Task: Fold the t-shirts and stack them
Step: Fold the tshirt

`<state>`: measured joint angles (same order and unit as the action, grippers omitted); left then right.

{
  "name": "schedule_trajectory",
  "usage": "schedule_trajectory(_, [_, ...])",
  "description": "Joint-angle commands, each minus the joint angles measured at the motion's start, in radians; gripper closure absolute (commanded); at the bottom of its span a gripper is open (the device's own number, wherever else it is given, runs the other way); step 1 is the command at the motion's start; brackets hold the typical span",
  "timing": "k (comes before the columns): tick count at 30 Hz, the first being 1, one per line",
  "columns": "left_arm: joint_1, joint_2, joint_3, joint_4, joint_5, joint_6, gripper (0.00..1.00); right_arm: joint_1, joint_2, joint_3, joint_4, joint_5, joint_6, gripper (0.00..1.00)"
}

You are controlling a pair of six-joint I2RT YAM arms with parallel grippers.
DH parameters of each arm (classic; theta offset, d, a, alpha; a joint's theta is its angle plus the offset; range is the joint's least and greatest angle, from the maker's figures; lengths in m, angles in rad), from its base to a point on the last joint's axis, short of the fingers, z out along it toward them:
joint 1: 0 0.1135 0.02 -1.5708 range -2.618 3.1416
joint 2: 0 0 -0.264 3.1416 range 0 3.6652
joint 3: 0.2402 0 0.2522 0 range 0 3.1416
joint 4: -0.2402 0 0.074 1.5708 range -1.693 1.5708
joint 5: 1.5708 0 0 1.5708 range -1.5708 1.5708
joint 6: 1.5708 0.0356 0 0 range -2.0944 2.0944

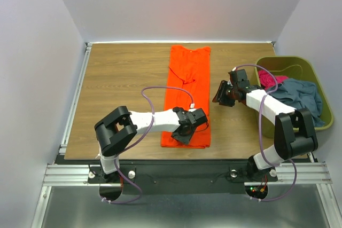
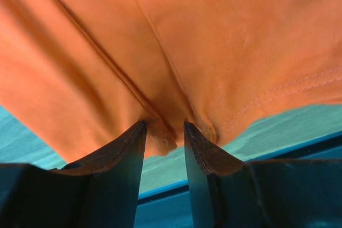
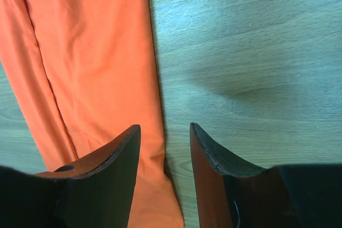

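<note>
The desk (image 1: 123,73) is wood-grained and fills the middle of the top view. On it, at the centre, lies the orange shirt (image 1: 188,86), folded into a long narrow strip that runs from 12 o'clock down to 6 o'clock; its far end shows a loose crease and a dark fold near the middle.

At 3 o'clock, off the desk's right edge, stands the olive tub (image 1: 304,65). In it lie the blue-grey shirt (image 1: 302,94), heaped toward the near side, and the pink shirt (image 1: 269,78), bunched at the far left of the tub.

The left arm reaches in from 7 o'clock, and the left hand (image 2: 164,126) sits at the strip's near end. In the left wrist view its two fingers are parted over a gathered fold of the orange cloth, not pinching it.

The right arm bends in from 4 o'clock. The right hand (image 3: 164,129) hangs just right of the strip's right edge, fingers parted and holding nothing, one finger (image 3: 115,153) over the cloth, the other over bare wood.
</note>
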<state>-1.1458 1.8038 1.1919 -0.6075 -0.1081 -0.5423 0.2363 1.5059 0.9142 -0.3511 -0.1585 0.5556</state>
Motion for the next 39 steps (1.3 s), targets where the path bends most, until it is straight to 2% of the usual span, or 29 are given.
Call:
schedule_trajectory(1, [-0.015,-0.003,0.038,-0.037,0.002,0.01,0.55,-0.003,-0.027,0.002,0.008,-0.009,-0.006,0.52])
schedule_trajectory(4, [-0.015,0.003,0.035,-0.041,-0.002,0.007,0.55,-0.003,-0.029,0.0,0.008,-0.01,-0.008,0.52])
schedule_trajectory(8, [-0.018,-0.001,0.038,-0.043,-0.01,0.004,0.64,-0.005,-0.029,-0.001,0.008,-0.012,-0.008,0.52])
schedule_trajectory(11, [-0.022,-0.004,0.043,-0.046,-0.015,0.007,0.8,-0.003,-0.026,-0.001,0.008,-0.015,-0.006,0.52])
schedule_trajectory(14, [-0.031,-0.007,0.049,-0.054,-0.015,0.016,0.86,-0.005,-0.026,-0.001,0.008,-0.018,-0.006,0.52])
schedule_trajectory(20, [-0.063,-0.034,0.075,-0.103,-0.033,0.031,0.86,-0.003,-0.027,0.003,0.008,-0.027,-0.014,0.52])
schedule_trajectory(27, [-0.084,-0.043,0.037,-0.1,-0.009,0.059,0.84,-0.003,-0.01,0.009,0.009,-0.058,-0.029,0.52])
schedule_trajectory(32, [-0.121,-0.02,0.038,-0.071,0.024,0.099,0.78,-0.003,0.008,0.026,0.011,-0.101,-0.052,0.52])
schedule_trajectory(35, [-0.131,-0.018,0.049,-0.072,0.018,0.105,0.67,-0.003,0.016,0.054,0.011,-0.136,-0.075,0.52])
schedule_trajectory(36, [-0.131,-0.026,0.058,-0.072,0.013,0.107,0.57,-0.003,0.02,0.061,0.011,-0.142,-0.085,0.52])
schedule_trajectory(38, [-0.131,-0.038,0.067,-0.072,0.002,0.105,0.44,-0.002,0.027,0.084,0.011,-0.164,-0.097,0.52])
schedule_trajectory(39, [-0.129,-0.053,0.08,-0.069,-0.002,0.105,0.32,-0.002,0.03,0.092,0.011,-0.174,-0.105,0.52])
